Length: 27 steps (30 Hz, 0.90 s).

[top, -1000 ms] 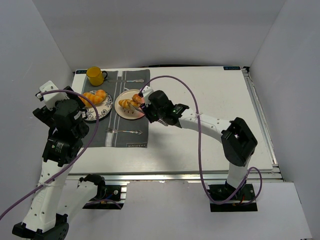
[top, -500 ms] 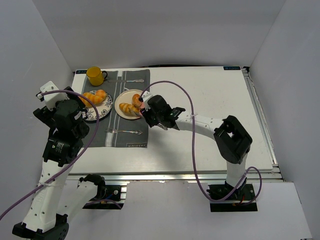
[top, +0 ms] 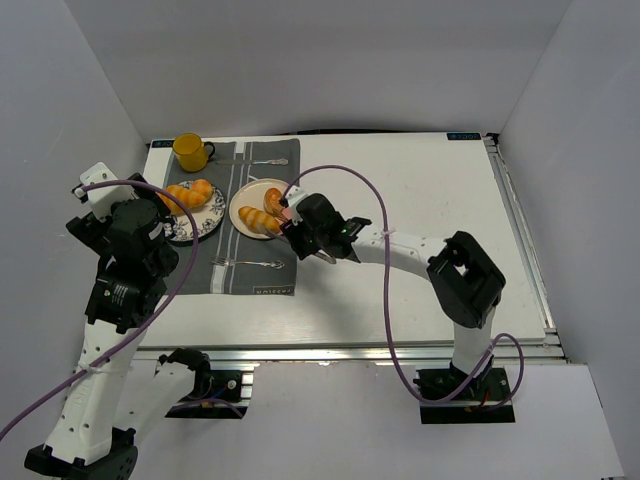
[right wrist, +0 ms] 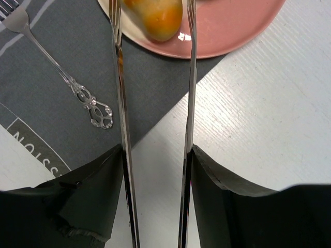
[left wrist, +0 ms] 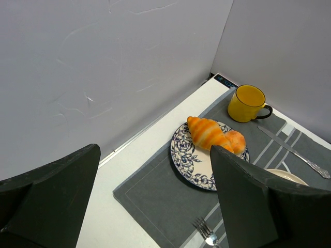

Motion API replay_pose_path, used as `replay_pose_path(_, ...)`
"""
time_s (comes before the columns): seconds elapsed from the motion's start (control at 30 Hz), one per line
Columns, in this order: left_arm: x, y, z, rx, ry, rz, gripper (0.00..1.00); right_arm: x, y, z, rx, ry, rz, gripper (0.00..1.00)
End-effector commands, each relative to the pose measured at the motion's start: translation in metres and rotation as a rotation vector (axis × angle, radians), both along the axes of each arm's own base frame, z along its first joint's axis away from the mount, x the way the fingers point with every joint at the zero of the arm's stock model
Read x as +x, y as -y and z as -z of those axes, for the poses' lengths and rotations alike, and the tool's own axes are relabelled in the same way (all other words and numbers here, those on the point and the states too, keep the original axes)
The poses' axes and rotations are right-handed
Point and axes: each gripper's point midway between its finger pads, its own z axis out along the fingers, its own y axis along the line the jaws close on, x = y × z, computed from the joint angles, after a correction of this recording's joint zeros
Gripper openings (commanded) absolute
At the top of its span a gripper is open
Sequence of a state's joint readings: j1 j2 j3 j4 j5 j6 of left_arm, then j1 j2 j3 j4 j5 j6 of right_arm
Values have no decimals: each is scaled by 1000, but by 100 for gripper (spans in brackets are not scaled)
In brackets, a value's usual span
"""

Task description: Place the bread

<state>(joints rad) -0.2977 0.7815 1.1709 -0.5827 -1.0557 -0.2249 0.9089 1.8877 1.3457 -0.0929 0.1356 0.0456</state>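
Bread lies on two plates. A striped roll point(top: 258, 216) and a round bun point(top: 273, 196) sit on the pink-rimmed plate point(top: 243, 203). More bread point(top: 190, 195) sits on the blue floral plate point(top: 207, 226), seen closer as a striped roll point(left wrist: 207, 133). My right gripper point(top: 297, 228) is shut on metal tongs point(right wrist: 120, 103). The tong arms stand apart on either side of the end of a piece of bread point(right wrist: 158, 15), which rests on the plate point(right wrist: 232, 31). My left gripper point(left wrist: 155, 196) hangs open and empty to the left of the placemat.
A grey striped placemat point(top: 250, 270) lies under both plates. It also holds a fork point(top: 250, 263) near its front edge and a knife point(top: 255, 160) at the back. A yellow mug point(top: 190, 151) stands at the back left. White walls enclose the table.
My right gripper has moved lower at the pink plate's edge, and the tong arms have spread. The left arm has not moved.
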Motion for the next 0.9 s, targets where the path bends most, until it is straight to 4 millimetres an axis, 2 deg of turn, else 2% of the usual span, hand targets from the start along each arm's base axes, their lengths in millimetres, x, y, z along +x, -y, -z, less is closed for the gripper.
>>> replay_pose_path(0.0, -2, -1, -1, 3, 6, -2, 98, 6, -3, -54, 116, 85, 19, 58)
replay_pose_path(0.1, -2, 0, -1, 1, 7, 1, 98, 5, 2, -77, 164, 119, 38, 58)
replay_pose_path(0.2, -2, 0, -1, 1, 6, 1, 98, 9, 15, -100, 188, 168, 94, 59)
replay_pose_path(0.27, -2, 0, -1, 2, 5, 1, 98, 17, 34, -111, 183, 210, 172, 60)
replay_pose_path(0.33, -2, 0, -1, 1, 7, 2, 98, 34, 56, -119, 196, 248, 268, 61)
replay_pose_path(0.37, -2, 0, -1, 1, 8, 2, 98, 46, 81, -116, 203, 241, 345, 61)
replay_pose_path(0.43, -2, 0, -2, 0, 9, 4, 98, 61, 112, -108, 216, 214, 433, 61)
replay_pose_path(0.47, -3, 0, -2, 0, 9, 2, 98, 79, 148, -98, 211, 192, 522, 61)
replay_pose_path(0.6, -2, 1, -2, -3, 11, 6, 98, 104, 209, -76, 181, 156, 679, 60)
replay_pose_path(0.73, -1, 1, -2, -2, 10, 6, 98, 122, 234, -59, 140, 138, 741, 60)
replay_pose_path(0.77, 0, 1, -2, -3, 11, 6, 98, 127, 240, -46, 120, 114, 756, 60)
replay_pose_path(0.87, 0, 1, -2, 0, 8, 8, 98, 135, 243, -24, 106, 65, 776, 60)
